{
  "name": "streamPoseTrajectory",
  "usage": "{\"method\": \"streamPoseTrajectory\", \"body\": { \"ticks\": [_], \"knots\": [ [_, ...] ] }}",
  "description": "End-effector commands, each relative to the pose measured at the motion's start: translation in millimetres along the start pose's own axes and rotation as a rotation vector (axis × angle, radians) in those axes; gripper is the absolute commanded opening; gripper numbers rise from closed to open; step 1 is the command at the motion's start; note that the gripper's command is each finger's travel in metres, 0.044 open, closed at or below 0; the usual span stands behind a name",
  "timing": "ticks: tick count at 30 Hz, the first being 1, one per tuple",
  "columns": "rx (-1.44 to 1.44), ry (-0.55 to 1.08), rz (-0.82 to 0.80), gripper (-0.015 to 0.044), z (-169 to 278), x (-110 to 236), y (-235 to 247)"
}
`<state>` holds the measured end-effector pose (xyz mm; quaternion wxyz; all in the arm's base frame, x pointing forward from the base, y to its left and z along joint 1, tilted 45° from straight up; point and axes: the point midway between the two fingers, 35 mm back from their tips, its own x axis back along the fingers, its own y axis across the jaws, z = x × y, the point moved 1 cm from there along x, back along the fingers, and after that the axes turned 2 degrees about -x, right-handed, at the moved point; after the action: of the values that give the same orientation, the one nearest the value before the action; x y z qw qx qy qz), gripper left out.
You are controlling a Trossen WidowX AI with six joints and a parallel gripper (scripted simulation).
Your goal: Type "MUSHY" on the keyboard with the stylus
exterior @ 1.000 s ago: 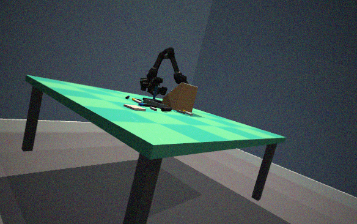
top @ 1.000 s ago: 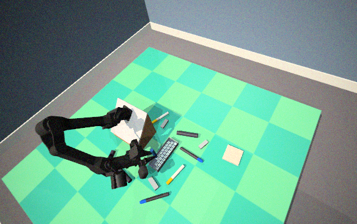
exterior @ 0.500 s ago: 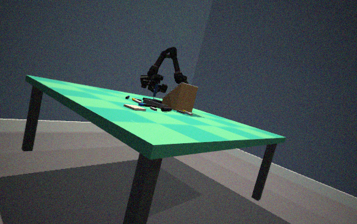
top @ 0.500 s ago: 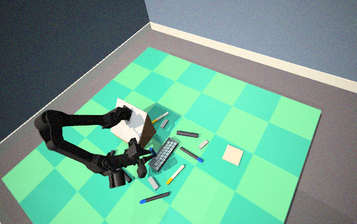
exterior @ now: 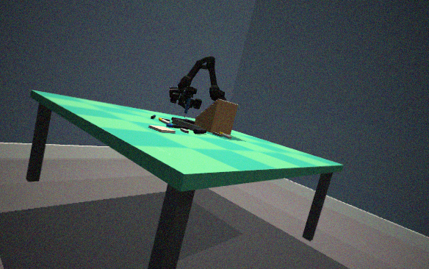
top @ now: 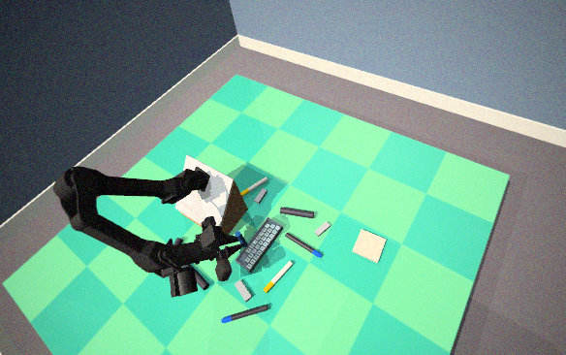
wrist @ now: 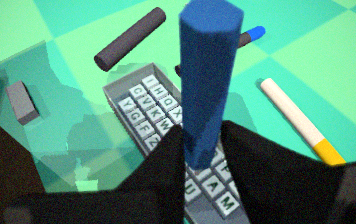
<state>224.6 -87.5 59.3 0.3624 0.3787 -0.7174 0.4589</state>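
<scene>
My gripper (wrist: 202,152) (top: 232,246) (exterior: 186,101) is shut on a blue stylus (wrist: 207,85) (top: 239,238) (exterior: 186,106). The stylus points down and away from the wrist camera, over the near end of the grey keyboard (wrist: 145,107) (top: 260,244) (exterior: 184,122). The keyboard lies flat on the green checkered table (top: 397,194) (exterior: 206,162), with lettered keys showing on both sides of the stylus in the wrist view. The stylus tip hangs a little above the keys in the exterior view. The keys right under the fingers are hidden.
A brown wedge-shaped stand (top: 213,199) (exterior: 218,117) sits just behind the keyboard. Loose markers lie around: a dark one (wrist: 130,39) (top: 297,211), a white-and-yellow one (wrist: 300,122) (top: 278,276), a blue-tipped one (top: 304,244). Small grey blocks (wrist: 21,102) (top: 242,290) and a beige tile (top: 369,245) lie nearby.
</scene>
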Motion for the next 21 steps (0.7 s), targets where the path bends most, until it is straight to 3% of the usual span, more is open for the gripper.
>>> {"method": "streamPoseTrajectory", "body": {
  "ticks": [1, 13, 21],
  "knots": [
    [-0.002, 0.001, -0.002, 0.0000, -3, -4, -1],
    [-0.009, 0.000, -0.006, 0.0000, -26, -36, -12],
    [-0.009, 0.000, -0.005, 0.0000, -11, -44, -11]
  ]
}}
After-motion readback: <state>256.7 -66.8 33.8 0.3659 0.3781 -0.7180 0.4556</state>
